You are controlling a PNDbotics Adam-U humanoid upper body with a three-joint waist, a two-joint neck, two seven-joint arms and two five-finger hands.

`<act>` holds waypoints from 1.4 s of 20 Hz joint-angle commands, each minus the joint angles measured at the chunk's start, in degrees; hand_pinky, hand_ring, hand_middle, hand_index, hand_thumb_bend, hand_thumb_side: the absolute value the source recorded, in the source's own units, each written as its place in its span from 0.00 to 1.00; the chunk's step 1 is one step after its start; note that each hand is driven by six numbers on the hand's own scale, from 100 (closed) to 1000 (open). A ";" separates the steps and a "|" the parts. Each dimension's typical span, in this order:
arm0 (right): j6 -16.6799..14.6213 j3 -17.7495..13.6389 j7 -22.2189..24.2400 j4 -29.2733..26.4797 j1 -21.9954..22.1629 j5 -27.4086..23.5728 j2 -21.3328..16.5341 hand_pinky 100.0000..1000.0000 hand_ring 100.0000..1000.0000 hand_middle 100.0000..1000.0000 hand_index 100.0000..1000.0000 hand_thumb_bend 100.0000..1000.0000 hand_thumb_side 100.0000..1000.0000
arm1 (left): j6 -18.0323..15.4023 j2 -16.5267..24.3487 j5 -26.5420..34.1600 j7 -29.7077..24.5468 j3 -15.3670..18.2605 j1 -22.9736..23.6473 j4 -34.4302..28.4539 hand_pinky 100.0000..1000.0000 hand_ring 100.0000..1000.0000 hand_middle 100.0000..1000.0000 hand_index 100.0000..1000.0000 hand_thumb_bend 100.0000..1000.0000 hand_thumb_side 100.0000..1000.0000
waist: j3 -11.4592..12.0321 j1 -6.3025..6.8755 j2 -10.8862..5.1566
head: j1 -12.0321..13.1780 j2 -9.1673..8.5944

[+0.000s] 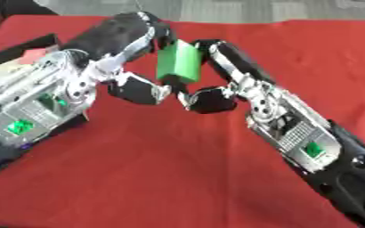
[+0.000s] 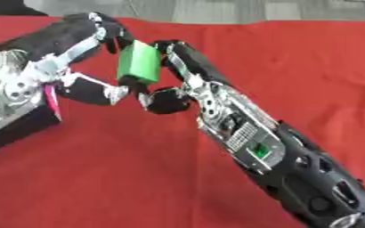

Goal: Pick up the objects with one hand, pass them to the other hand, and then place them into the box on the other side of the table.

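A green block (image 1: 178,60) hangs above the red table (image 1: 178,169) near its middle, caught between both hands. My left hand (image 1: 111,67) comes in from the left; its black fingers (image 1: 135,29) curl over the block's top and its thumb (image 1: 143,91) sits under the lower edge. My right hand (image 1: 244,82) reaches up from the lower right. Its fingers (image 1: 225,55) lie along the block's right side, with the thumb (image 1: 209,100) curled beneath. Both hands touch the block.
A black box (image 1: 26,46) stands at the table's left edge, partly hidden by my left forearm, with something red and pale inside. The red cloth stretches to the right and towards the front. Grey floor shows beyond the far edge.
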 commanded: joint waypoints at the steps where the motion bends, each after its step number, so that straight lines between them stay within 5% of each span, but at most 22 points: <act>1: 0.11 -0.59 1.47 -0.64 -0.80 1.76 -0.92 0.91 0.78 0.71 0.83 0.17 0.00 | 0.01 1.26 -0.40 0.25 1.21 -0.82 -0.57 0.73 0.59 0.35 0.32 0.00 0.08 | 0.01 0.06 -1.47 | 0.22 -0.31; 12: 1.13 -1.20 2.66 -0.68 -0.73 5.14 -1.12 0.95 0.78 0.73 0.90 0.37 0.00 | -0.58 2.26 -1.17 -1.01 1.17 -0.24 -0.47 0.73 0.60 0.35 0.31 0.00 0.07 | -0.09 0.16 -1.56 | 0.38 -0.28; 28: 3.25 -1.05 1.83 -0.04 -0.29 4.81 -1.90 0.95 0.78 0.73 0.89 0.36 0.00 | -2.16 6.81 -4.36 -4.63 2.78 3.28 -0.60 0.72 0.61 0.35 0.32 0.05 0.07 | -0.28 0.36 -1.71 | 0.82 -0.41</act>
